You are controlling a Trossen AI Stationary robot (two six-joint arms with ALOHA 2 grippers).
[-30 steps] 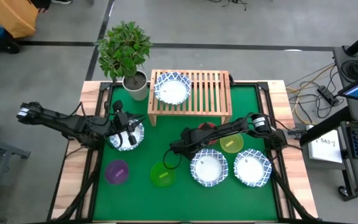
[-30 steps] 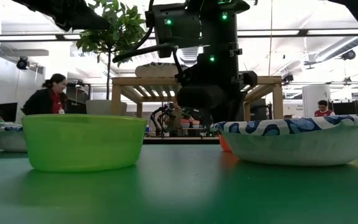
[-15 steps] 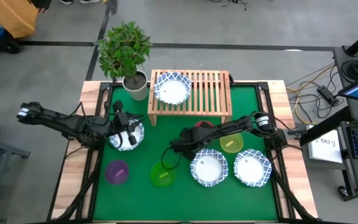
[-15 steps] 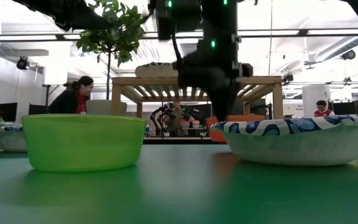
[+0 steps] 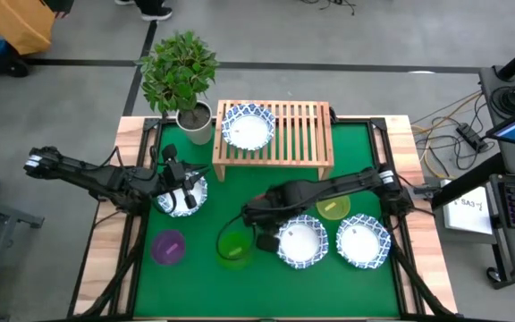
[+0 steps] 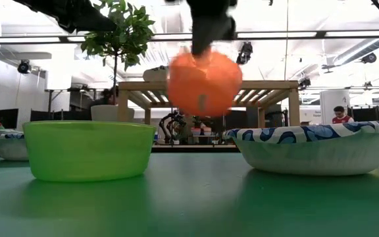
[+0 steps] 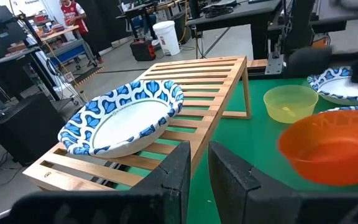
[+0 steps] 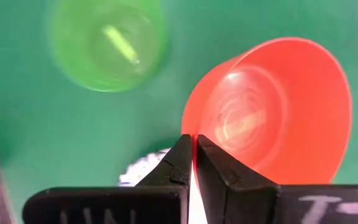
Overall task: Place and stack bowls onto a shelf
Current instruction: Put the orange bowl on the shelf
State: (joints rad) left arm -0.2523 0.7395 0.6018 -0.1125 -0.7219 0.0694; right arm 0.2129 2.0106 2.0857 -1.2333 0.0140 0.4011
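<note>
Bowls number eight across the table. The red bowl (image 8: 272, 109) is off the mat, pinched by its rim between the closed fingers of the right gripper (image 8: 194, 158); in the low view it hangs tilted in the air (image 6: 204, 81) above the green bowl (image 6: 87, 149) and the nearest patterned bowl (image 6: 318, 150).

Three other plain bowls sit on the green mat: the green bowl (image 5: 233, 249) just beside the right gripper (image 5: 256, 219), the purple bowl (image 5: 168, 246) to its left, and the yellow-green bowl (image 5: 332, 207) partly under the right arm.

Four white bowls with blue patterned rims show. One rests on the shelf (image 5: 316, 134), at its left end (image 5: 248, 126). Two stand side by side at the near right of the mat, one (image 5: 300, 241) and the other (image 5: 362, 241), close to each other. The fourth (image 5: 182, 195) lies at the left of the mat under the left gripper (image 5: 184, 189), whose fingers stand close together with only a narrow slit between them, as the left wrist view shows (image 7: 196, 163); they do not grip that bowl.

One potted plant (image 5: 180, 72) stands off the shelf's left rear corner. In the low view, one person (image 6: 339, 114) shows far off in the room.
</note>
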